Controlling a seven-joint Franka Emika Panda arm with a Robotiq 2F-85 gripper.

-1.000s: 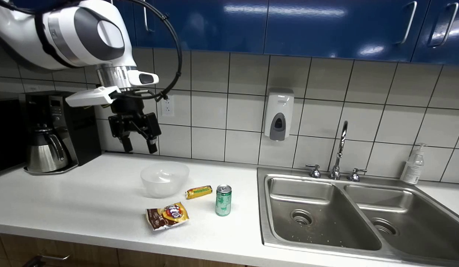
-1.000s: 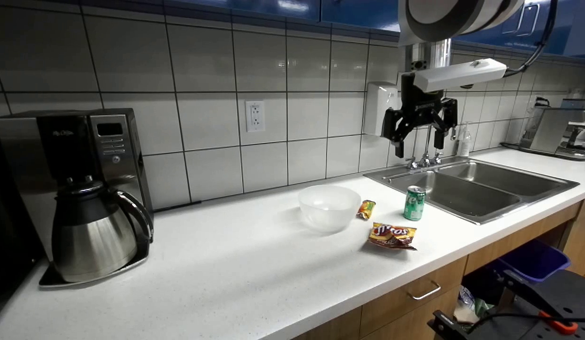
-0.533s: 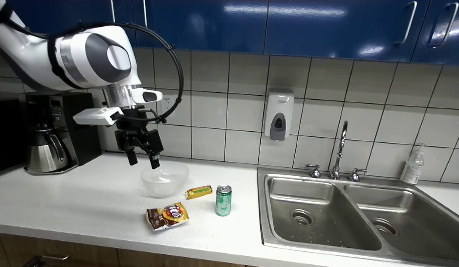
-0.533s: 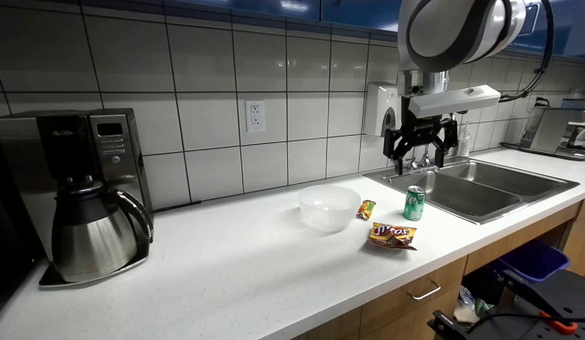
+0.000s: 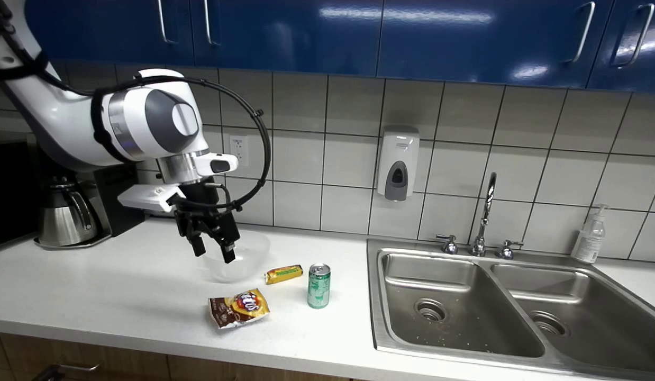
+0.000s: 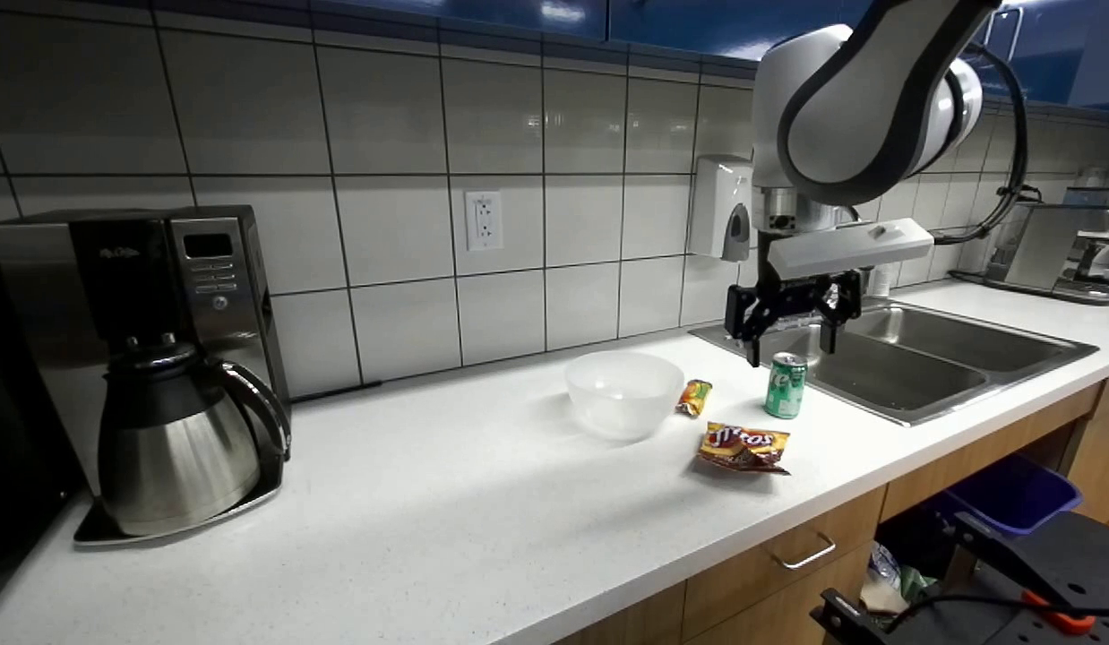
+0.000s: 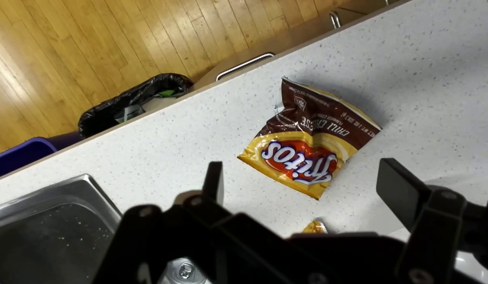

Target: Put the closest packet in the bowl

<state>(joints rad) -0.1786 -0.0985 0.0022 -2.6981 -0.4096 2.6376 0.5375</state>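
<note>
Tool [image 5: 215,256]: I have it in the air above the tabletop [image 6: 384,502]; it is released, with its two fingers [image 7: 399,189] standing wide apart.
Fritos packet [image 7: 305,138]: it lies on the tabletop, lower than the tool and apart from it, near the front edge.
Wrist view: I see the Fritos packet ahead of the fingertips; its yellow end shows in the gap between them, while the brown end points away from the tool.
Bowl [image 5: 251,256]: it stands on the tabletop, and in an exterior view the tool covers a part of it; the Fritos packet lies outside, near to it.
Small yellow packet [image 6: 694,398]: it lies just beside the bowl, between the bowl and the green can [image 6: 786,387]; I cannot tell if it touches the bowl. In the wrist view the tool hides most of it.
Green can: it stands upright near the Fritos packet, on the side toward the sink [image 5: 379,296].
</note>
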